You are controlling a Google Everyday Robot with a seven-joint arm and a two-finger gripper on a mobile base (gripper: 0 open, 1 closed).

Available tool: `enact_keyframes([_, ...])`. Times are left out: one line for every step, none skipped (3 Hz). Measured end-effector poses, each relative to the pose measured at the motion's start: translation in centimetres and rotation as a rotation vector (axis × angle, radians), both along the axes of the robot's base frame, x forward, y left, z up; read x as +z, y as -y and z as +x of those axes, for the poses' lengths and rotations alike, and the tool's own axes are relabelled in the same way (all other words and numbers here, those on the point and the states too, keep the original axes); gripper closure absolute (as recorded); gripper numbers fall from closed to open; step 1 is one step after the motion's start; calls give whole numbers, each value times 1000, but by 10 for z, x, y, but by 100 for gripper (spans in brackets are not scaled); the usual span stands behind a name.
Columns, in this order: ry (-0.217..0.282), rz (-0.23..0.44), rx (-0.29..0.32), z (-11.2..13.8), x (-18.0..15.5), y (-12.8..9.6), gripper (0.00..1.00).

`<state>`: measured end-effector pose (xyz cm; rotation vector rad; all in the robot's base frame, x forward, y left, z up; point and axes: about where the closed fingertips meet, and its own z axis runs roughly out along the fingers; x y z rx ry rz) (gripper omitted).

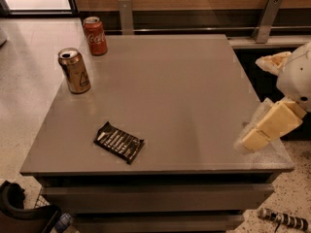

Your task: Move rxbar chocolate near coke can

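Bearing three items, the grey desk [170,81] fills the view. The gripper [250,103] hangs over the desk's right edge, jaws spread wide and holding nothing. A gold can [74,71] stands upright near the left edge; the coke can [95,36] stands upright at the far left corner, just behind it. Contents of either can: cannot tell. The rxbar chocolate [119,142] lies flat near the front edge, well apart from both cans.
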<state>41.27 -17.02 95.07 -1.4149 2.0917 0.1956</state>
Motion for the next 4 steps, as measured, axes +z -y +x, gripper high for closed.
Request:
enact_keyframes([64, 160, -66, -7, -15, -18, 0])
enact_keyframes([152, 264, -98, -2, -28, -36, 0])
enact_keyframes([255, 354, -105, 9, -34, -57, 0])
enact_keyframes([308, 432, -93, 12, -18, -77, 0])
